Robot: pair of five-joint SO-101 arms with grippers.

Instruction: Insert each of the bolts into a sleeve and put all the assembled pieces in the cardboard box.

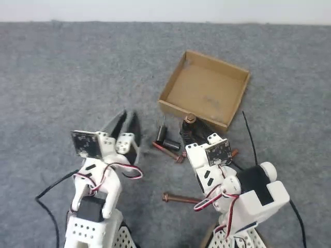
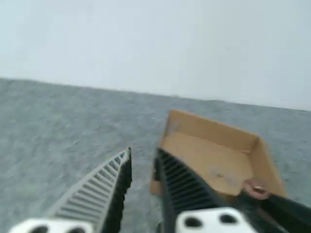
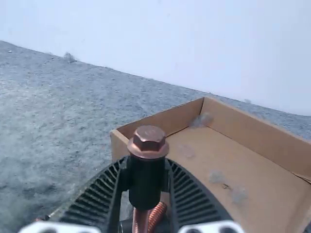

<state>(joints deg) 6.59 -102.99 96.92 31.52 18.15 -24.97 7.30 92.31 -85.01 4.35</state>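
My right gripper (image 1: pixel 190 126) (image 3: pixel 145 170) is shut on a black sleeve (image 3: pixel 145 182) with a copper bolt (image 3: pixel 148 141) (image 1: pixel 190 118) standing upright in it. It holds this just outside the near wall of the cardboard box (image 1: pixel 170 106) (image 3: pixel 252 141). The box looks empty. My left gripper (image 1: pixel 129 117) (image 2: pixel 142 167) is open with nothing between its fingers, to the left of the box. Between the arms lie two loose black sleeves (image 1: pixel 162 133) (image 1: pixel 172 145) and a copper bolt (image 1: pixel 166 150). Another bolt (image 1: pixel 181 198) lies near the right arm's base.
Grey carpet covers the table. The tip of a further bolt (image 1: pixel 235 153) pokes out beside the right arm. Black cables (image 1: pixel 250 137) trail from both arms. In the left wrist view the box (image 2: pixel 218 145) stands just beyond my fingers, with the held bolt's head (image 2: pixel 255 188) at its near corner.
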